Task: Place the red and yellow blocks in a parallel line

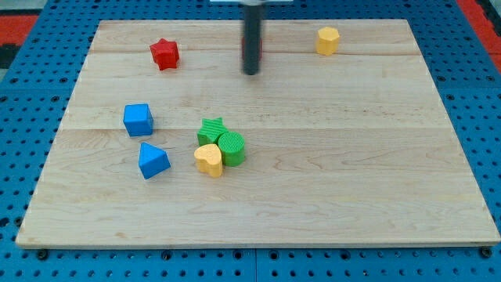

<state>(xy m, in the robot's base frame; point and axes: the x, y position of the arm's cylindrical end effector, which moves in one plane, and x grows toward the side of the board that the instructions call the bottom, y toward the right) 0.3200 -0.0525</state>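
A red star block (164,53) lies near the view's top left of the wooden board (352,157). A yellow hexagonal block (328,40) lies near the top right. A yellow heart-shaped block (209,159) lies near the middle, touching a green cylinder (231,148) and close below a green star block (210,130). My tip (250,73) is at the top middle, between the red star and the yellow hexagon, touching neither. A bit of red shows just right of the rod, mostly hidden behind it.
A blue cube (138,119) and a blue triangular block (153,160) lie at the left of the board. The board rests on a blue pegboard (31,94).
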